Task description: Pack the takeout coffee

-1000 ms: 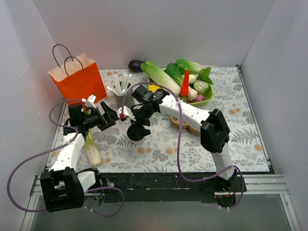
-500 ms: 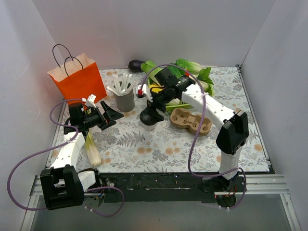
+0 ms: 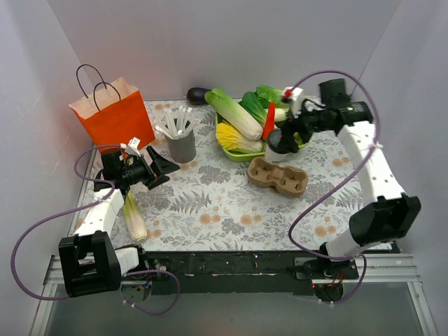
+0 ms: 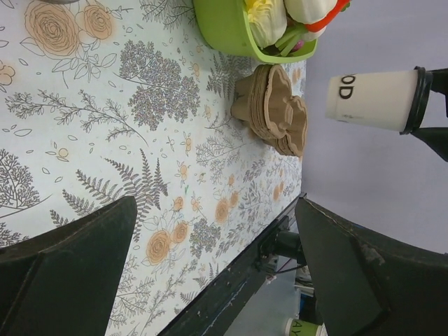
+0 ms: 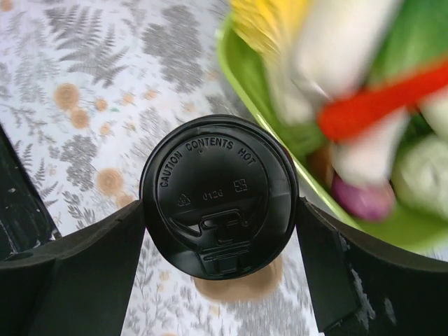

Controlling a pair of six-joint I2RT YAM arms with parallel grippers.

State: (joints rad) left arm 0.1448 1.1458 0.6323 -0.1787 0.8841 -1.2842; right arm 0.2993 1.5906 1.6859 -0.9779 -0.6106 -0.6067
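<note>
The takeout coffee (image 3: 280, 145), a cream paper cup with a black lid (image 5: 218, 196), hangs in the air with my right gripper (image 3: 282, 140) shut on it at the lid. The fingers (image 5: 84, 266) press both sides of the lid. It hangs over the far end of the brown pulp tray (image 3: 278, 177), just in front of the green bowl (image 3: 241, 155). The left wrist view shows the cup (image 4: 371, 99) lifted well above the tray (image 4: 274, 108). My left gripper (image 3: 162, 168) stands open over the left of the table, with nothing between its fingers (image 4: 70, 259).
An orange paper bag (image 3: 112, 115) stands at the back left, with a grey cup of white sticks (image 3: 180, 143) beside it. The green bowl holds vegetables. A dark aubergine (image 3: 198, 94) lies by the back wall. A pale leafy vegetable (image 3: 134, 217) lies by the left arm.
My right arm has carried the cup from the left middle of the table up and to the right, to above the tray. The left arm has not moved.
</note>
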